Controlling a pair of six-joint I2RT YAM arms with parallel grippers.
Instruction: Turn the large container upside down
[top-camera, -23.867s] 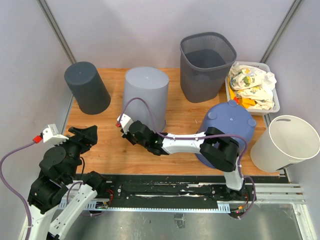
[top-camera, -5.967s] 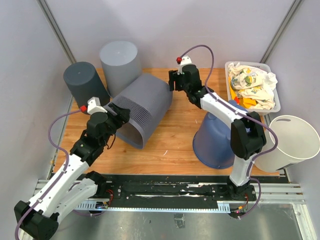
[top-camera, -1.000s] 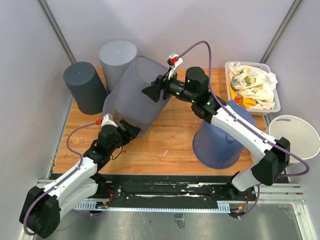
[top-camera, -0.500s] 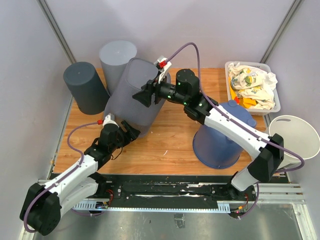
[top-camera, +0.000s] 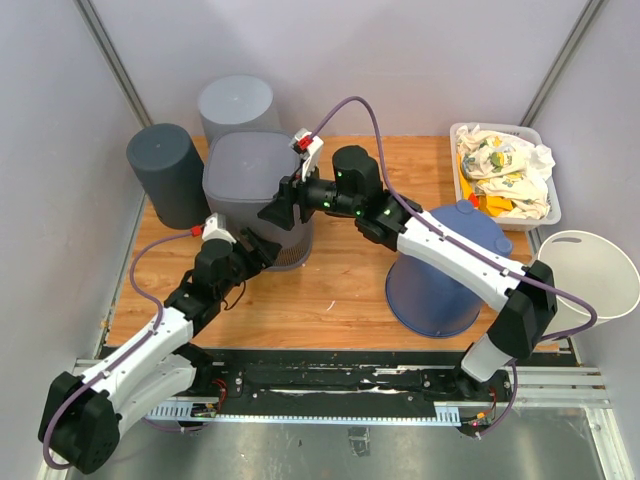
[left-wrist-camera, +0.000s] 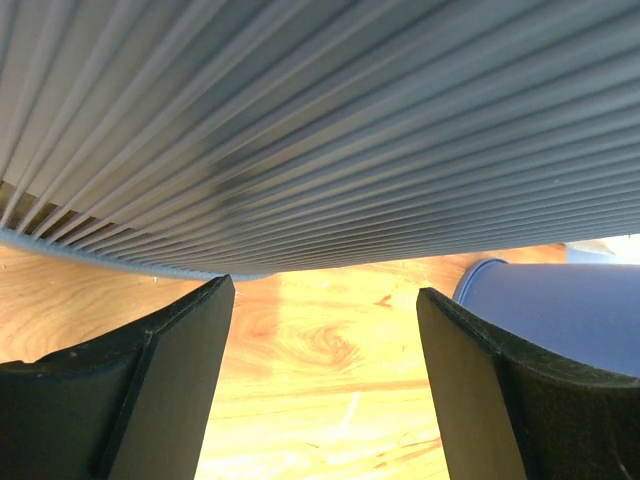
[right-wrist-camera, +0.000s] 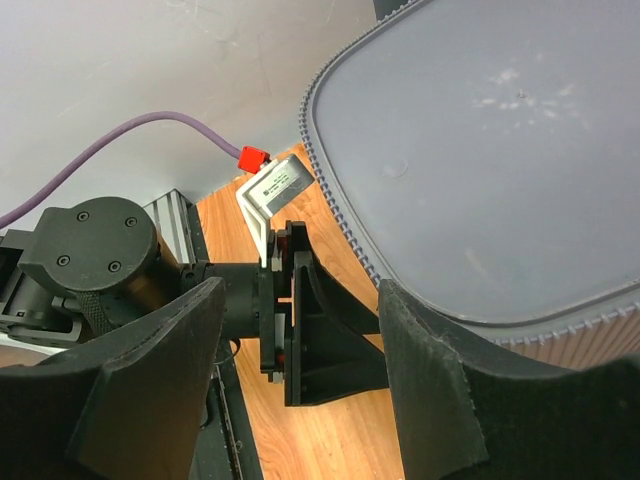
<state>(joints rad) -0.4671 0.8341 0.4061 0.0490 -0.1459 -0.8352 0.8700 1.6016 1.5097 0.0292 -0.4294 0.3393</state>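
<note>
The large container (top-camera: 250, 185), grey and ribbed, stands upside down on the wooden table (top-camera: 350, 300) with its flat base (right-wrist-camera: 500, 150) facing up. My left gripper (top-camera: 262, 252) is open at the container's near lower side. Its ribbed wall (left-wrist-camera: 320, 130) fills the left wrist view, and only bare table shows between the left gripper's (left-wrist-camera: 325, 292) fingers. My right gripper (top-camera: 280, 208) is open at the container's near right edge, level with its top. One finger (right-wrist-camera: 440, 380) lies against that edge and nothing is held. The right gripper (right-wrist-camera: 300, 300) looks down at the left arm's wrist.
A dark grey bin (top-camera: 170, 175) and a light grey bin (top-camera: 237, 103) stand upside down behind and left of the container. A blue bin (top-camera: 447, 265) is upside down at the right, under the right arm. A white bin (top-camera: 585, 285) and a tray of cloths (top-camera: 505, 170) are far right.
The container has gone from leaning on its edge to standing flat with its base up. My right gripper moved left and nearer with it. The left gripper rose slightly along its side.
</note>
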